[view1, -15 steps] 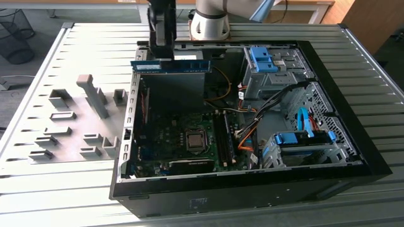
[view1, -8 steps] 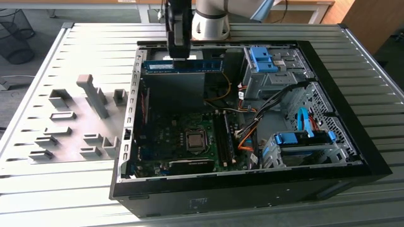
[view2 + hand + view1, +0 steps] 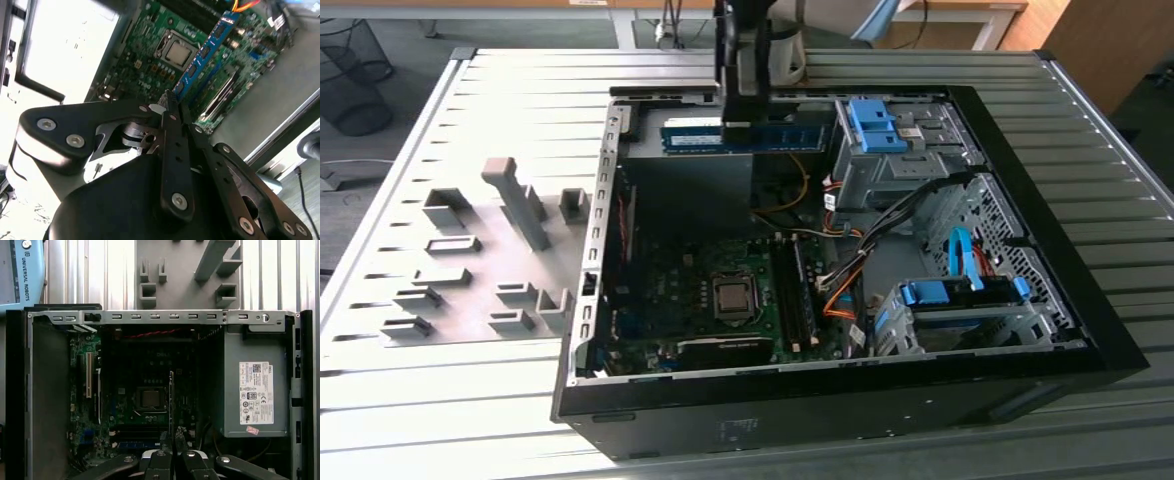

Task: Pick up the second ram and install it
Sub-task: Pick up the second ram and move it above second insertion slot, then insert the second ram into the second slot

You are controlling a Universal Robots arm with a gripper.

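**Pincer (image 3: 170,106) clamped on the second ram (image 3: 202,52)**

Closed tight, the pincer grips the middle of the second ram. The long blue board with dark chips juts out past the tips. In the exterior view the second ram (image 3: 781,135) hangs level just under the pincer (image 3: 742,118). Beneath both lies the open computer case (image 3: 854,395), with its motherboard (image 3: 674,290) and processor socket (image 3: 735,298) well below. The case rests on the slatted bench (image 3: 440,390).

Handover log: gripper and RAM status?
Gripper shut on long flat blue memory board. Board held over open black computer case, not slotted. Orange cables beside, apart.
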